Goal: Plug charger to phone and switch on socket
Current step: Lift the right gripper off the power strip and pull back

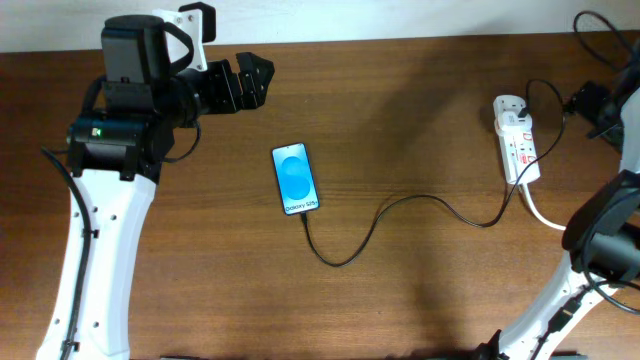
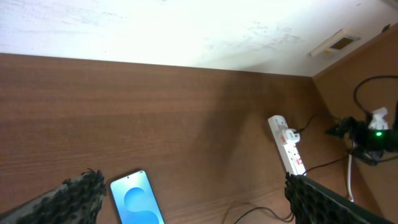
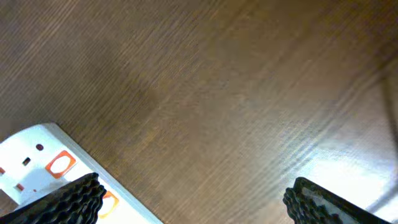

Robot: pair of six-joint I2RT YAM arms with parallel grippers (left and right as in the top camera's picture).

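The phone (image 1: 296,178) lies flat mid-table with its blue screen lit; it also shows in the left wrist view (image 2: 137,200). The thin black charger cable (image 1: 400,201) runs from the phone's near end in a loop across the table to the white socket strip (image 1: 517,140). Its tip meets the phone's bottom edge. My left gripper (image 1: 247,82) is open and empty, held above the table behind and left of the phone. My right gripper (image 1: 588,105) is open and empty, to the right of the socket. In the right wrist view (image 3: 196,194) the socket (image 3: 37,165) lies by its left finger.
The socket's thick white lead (image 1: 541,211) trails toward the right arm's base. Black arm cables (image 1: 600,30) hang at the back right corner. A white wall borders the table's far edge (image 2: 186,31). The right arm with a green light shows in the left wrist view (image 2: 372,134).
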